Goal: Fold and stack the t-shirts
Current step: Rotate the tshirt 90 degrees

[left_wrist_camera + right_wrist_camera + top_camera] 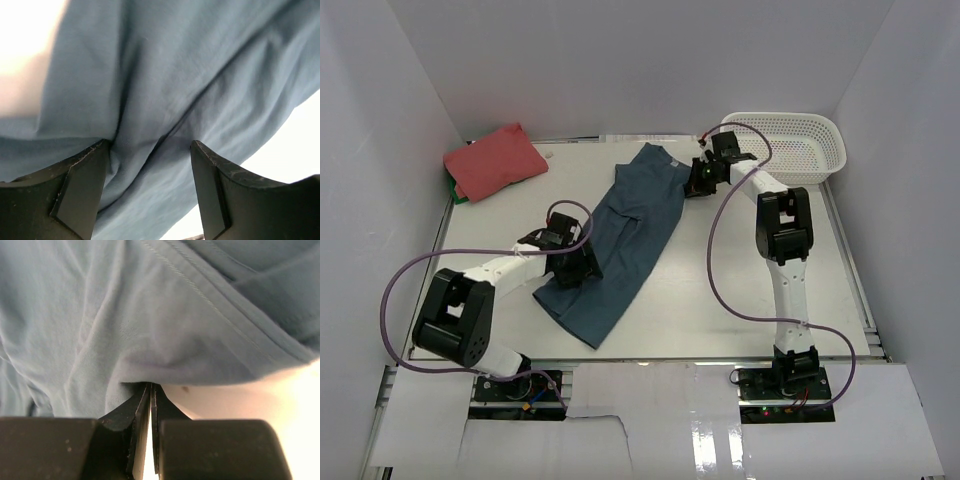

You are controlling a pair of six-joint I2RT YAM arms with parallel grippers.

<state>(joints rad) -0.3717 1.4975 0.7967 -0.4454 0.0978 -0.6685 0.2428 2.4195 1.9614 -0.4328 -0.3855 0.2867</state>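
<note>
The dark teal-blue t-shirt (630,225) lies in a long diagonal strip on the white table, neck end toward the back. My left gripper (582,268) is open and pressed down on the shirt's left edge near its lower half. In the left wrist view the cloth (175,75) fills the gap between the spread fingers of the left gripper (150,145). My right gripper (696,182) is at the shirt's upper right edge. In the right wrist view the right gripper (151,386) is shut, pinching a fold of the cloth (150,315). The coral-red t-shirt (495,160) lies folded at the back left.
A white lattice basket (790,145) stands at the back right, just behind my right arm. Something green (456,192) peeks out from under the coral-red shirt. White walls close in the table on the left, back and right.
</note>
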